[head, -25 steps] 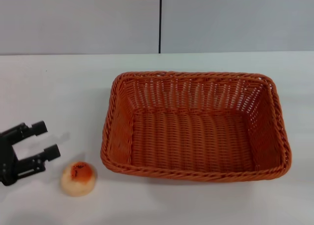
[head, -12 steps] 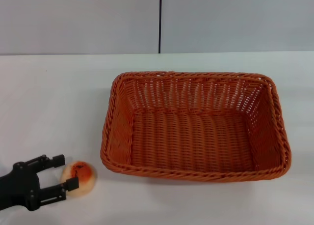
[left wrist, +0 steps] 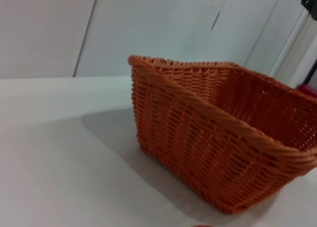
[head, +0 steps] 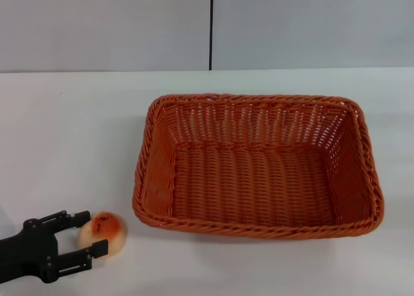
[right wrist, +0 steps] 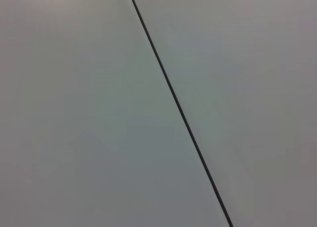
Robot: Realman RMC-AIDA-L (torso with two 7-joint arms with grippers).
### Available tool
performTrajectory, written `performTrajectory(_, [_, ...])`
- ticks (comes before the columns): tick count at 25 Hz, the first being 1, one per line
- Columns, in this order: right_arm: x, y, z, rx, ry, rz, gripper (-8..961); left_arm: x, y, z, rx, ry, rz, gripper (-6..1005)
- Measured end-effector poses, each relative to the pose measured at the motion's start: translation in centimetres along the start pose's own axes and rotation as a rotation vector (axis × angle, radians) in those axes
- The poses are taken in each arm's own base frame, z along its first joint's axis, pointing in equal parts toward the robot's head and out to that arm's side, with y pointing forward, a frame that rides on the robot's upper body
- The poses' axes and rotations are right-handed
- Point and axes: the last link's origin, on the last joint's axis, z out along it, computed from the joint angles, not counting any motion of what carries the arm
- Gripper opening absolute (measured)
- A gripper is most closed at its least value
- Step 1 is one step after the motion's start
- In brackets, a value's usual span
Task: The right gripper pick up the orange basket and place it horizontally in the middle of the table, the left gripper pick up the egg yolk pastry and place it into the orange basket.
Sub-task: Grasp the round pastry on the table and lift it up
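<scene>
A: Head view: we see the left gripper (head: 87,234) low at the near left of the table (head: 71,134), fingers spread, with the egg yolk pastry (head: 102,230) sitting between the tips. The pastry rests on the table just left of the orange basket (head: 257,165), near its front corner.

B: Agreed. The basket lies with its long axis across us, in the middle of the table, so we judge its step done. From the gripper, the basket is to the right and a little farther off.

A: Left wrist view: we get the basket's corner (left wrist: 218,133) close; the pastry is cut off, bar a red sliver at the frame's lower edge.

B: Right wrist view: only a blank wall panel with a dark seam (right wrist: 178,108). The right gripper shows only in part, at the top right corner of the left wrist view.
</scene>
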Motion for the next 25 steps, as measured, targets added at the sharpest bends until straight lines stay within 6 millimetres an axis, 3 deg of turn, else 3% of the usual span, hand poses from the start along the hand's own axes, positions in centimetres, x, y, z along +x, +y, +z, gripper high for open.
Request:
performTrajectory(6, [0.0,0.0,-0.2,0.004,0.001,0.002,586,0.2,-0.1,0.5,-0.022,-0.027,0.036,773])
performTrajectory(19, [0.4,-0.1,-0.6,0.019,0.012,-0.001,586,1.2,-0.7,0.6,-0.011,-0.004,0.119,222])
performTrajectory(25, [0.4,-0.1,-0.6,0.02,0.012,-0.002,586,2.4,-1.5,-0.6,0.063,0.098,0.112,177])
